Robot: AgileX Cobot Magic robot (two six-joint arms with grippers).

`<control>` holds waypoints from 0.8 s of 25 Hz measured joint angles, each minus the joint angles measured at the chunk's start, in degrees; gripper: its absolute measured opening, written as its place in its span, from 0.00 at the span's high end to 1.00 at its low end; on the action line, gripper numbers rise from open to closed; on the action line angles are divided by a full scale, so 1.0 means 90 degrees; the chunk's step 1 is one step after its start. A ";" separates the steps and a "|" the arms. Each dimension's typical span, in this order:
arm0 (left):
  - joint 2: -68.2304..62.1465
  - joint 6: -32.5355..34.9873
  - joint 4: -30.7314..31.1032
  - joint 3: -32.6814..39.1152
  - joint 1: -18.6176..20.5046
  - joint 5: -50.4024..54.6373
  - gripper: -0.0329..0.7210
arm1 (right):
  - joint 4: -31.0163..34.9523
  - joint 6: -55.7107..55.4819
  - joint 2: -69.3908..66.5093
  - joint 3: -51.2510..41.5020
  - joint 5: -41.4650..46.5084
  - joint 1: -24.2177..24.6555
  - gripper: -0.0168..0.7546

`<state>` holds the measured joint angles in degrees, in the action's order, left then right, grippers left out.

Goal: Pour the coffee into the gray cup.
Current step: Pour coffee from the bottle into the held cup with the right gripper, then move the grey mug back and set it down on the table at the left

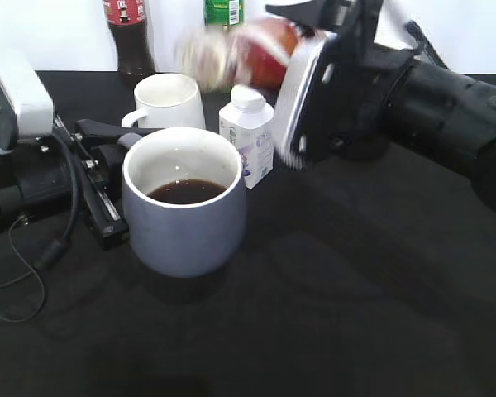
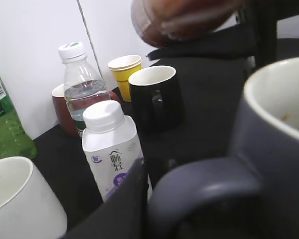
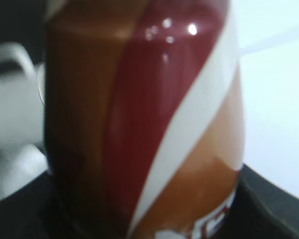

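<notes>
I count four mugs: gray cup (image 1: 184,213) holding coffee; white mug (image 1: 169,101) at 12 o'clock; black mug (image 2: 156,97); dark red mug. Right gripper (image 1: 310,91) clamps coffee bottle (image 1: 248,51); left gripper (image 1: 107,178) grips cup handle (image 2: 199,191).

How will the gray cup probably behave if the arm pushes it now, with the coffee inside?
The gray cup looks thick-walled and wide-based, but it is held in the air, so it would likely tilt in the grip rather than slide. The dark coffee sits well below the rim, so a gentle push probably spills nothing. The left gripper at its handle should steady it.
</notes>
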<state>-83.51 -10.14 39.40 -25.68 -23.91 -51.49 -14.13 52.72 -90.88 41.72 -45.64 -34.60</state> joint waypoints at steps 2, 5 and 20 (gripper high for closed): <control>0.0000 0.0000 0.0000 0.0000 0.0000 0.0000 0.87 | 0.0006 -0.1916 0.0000 0.0000 0.0000 0.0000 0.29; 0.0000 0.0000 0.0000 0.0000 0.0000 0.0000 0.87 | 0.0011 -0.4593 0.0000 0.0000 0.0026 0.0000 0.29; 0.0280 0.0000 -0.0862 0.0000 0.0375 -0.0044 0.87 | 0.0044 -0.6645 0.0000 0.0000 0.0277 0.0000 0.29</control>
<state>-80.99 -10.14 31.64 -25.68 -20.53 -51.89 -13.74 -7.09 -90.88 41.72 -43.15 -34.60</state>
